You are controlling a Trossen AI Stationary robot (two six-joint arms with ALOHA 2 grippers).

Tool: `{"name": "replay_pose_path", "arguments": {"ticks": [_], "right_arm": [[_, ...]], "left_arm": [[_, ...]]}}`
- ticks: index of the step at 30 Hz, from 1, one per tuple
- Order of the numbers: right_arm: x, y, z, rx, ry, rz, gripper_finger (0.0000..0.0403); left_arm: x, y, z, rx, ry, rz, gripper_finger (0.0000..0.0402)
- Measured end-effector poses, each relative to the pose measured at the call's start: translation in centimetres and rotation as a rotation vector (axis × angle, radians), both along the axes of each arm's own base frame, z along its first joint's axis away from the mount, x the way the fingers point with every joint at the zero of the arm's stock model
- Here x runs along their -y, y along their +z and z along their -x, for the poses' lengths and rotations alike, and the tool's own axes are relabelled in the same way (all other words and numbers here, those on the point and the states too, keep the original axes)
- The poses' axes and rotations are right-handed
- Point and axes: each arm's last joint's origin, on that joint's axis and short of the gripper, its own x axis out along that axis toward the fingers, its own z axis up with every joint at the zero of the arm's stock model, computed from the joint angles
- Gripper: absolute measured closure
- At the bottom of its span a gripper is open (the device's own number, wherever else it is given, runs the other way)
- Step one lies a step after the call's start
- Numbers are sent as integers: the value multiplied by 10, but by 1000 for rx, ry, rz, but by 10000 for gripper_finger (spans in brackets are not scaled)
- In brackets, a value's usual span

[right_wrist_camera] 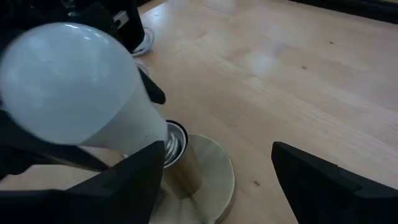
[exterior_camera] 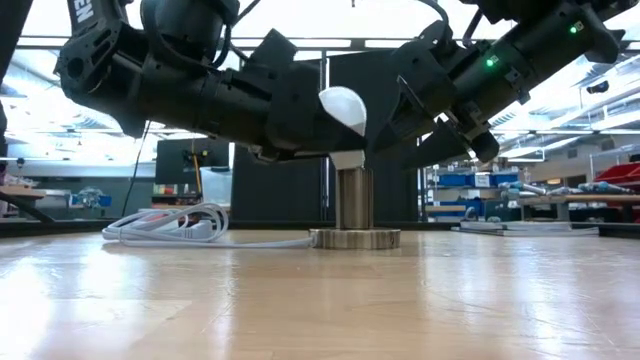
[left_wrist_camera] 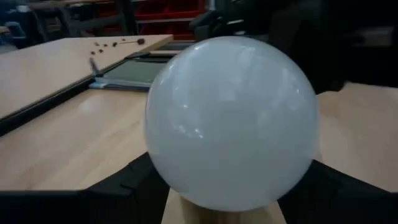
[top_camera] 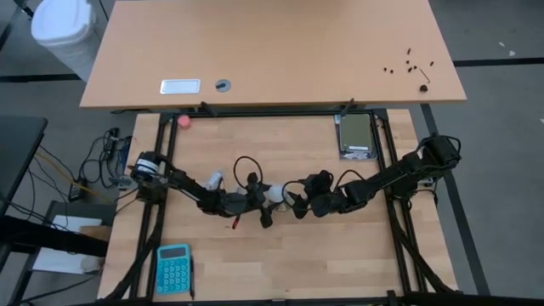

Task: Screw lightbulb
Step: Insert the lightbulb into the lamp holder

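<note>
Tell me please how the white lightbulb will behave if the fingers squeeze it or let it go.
The lightbulb looks smooth and round, so it may slip between the fingers. It is probably light and fragile; a hard squeeze could crack it. It leans tilted over the socket, its screw base at the mouth but not seated, so if the left gripper released it, it would likely tip and roll.

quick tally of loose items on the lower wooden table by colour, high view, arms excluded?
White: 1, frosted white lightbulb
Silver: 2, round metal socket stand; flat grey-screened device
Pink: 1, small pink ball
Teal: 1, teal calculator
Black: 1, black pen
Total: 6
</note>
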Motion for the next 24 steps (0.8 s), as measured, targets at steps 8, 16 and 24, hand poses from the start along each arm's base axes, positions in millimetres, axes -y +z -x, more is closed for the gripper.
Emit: {"name": "replay_pose_path", "arguments": {"ticks": [8, 16, 24], "right_arm": [[0, 1, 0, 8, -1, -2, 94], [1, 2, 2, -7, -1, 2, 94], [0, 14, 9, 4, 6, -8, 94]], "left_arm": [[-8, 4, -6, -7, -56, 19, 150], [-14, 9, -20, -73, -93, 30, 149], [-15, 6, -21, -113, -88, 61, 149]]}}
